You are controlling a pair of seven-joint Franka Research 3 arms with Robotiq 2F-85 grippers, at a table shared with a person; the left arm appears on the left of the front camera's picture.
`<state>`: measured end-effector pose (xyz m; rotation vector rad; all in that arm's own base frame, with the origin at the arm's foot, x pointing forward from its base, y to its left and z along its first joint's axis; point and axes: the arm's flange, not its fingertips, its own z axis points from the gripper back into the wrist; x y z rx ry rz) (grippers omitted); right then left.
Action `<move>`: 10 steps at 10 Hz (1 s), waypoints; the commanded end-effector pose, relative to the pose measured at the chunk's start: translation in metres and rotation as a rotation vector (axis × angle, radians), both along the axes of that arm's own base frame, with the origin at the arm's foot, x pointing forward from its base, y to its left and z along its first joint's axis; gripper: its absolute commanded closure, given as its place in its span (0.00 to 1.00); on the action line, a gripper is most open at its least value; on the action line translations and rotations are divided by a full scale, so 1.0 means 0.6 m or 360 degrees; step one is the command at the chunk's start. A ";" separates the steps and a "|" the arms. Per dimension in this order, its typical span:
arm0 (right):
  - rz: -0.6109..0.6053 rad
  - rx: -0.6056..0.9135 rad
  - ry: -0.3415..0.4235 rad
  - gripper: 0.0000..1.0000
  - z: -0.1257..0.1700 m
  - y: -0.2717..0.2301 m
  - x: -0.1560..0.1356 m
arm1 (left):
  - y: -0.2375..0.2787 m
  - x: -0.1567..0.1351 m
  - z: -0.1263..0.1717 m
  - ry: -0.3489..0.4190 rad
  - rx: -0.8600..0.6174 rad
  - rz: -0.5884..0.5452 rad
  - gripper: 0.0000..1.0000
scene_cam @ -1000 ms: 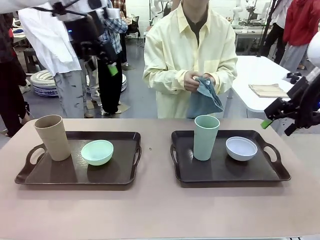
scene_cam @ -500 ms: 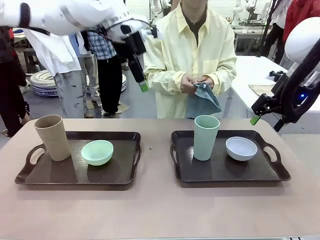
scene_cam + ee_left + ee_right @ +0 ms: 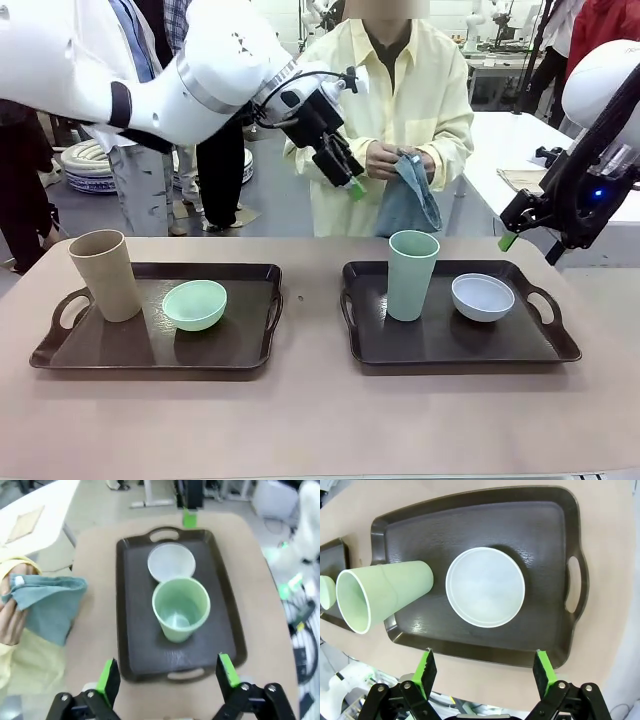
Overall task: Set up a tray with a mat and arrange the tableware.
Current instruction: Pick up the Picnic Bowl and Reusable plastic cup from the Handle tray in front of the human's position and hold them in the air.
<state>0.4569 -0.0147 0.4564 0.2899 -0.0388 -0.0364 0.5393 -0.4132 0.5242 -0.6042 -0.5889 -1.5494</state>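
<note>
Swinging in from the far left, the left gripper (image 3: 348,180) now hovers beside the person's teal cloth (image 3: 408,200), jaws wide apart, empty. Also spread, the right gripper (image 3: 530,245) hangs near the right tray (image 3: 450,348), which carries the sage green cup (image 3: 412,275) and the white bowl (image 3: 483,297).

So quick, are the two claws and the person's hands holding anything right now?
Left gripper: open, holding nothing.
Right gripper: open, holding nothing.
Person's hands: holding a teal cloth.

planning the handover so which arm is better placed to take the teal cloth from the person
Left. The left gripper, open, hangs just beside the teal cloth in the person's hands. The right gripper, also open, hovers near the right-hand tray, farther from the cloth.
</note>
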 end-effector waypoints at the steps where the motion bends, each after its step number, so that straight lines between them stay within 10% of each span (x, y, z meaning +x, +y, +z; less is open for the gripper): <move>1: -0.0042 0.0017 0.0014 0.00 0.007 -0.003 0.011 | 0.026 -0.033 -0.013 -0.0046 -0.0110 0.0148 0.00; 10: -0.0042 -0.0029 0.0028 0.00 -0.013 -0.007 0.010 | 0.025 -0.004 -0.046 -0.0024 -0.0137 0.0095 0.00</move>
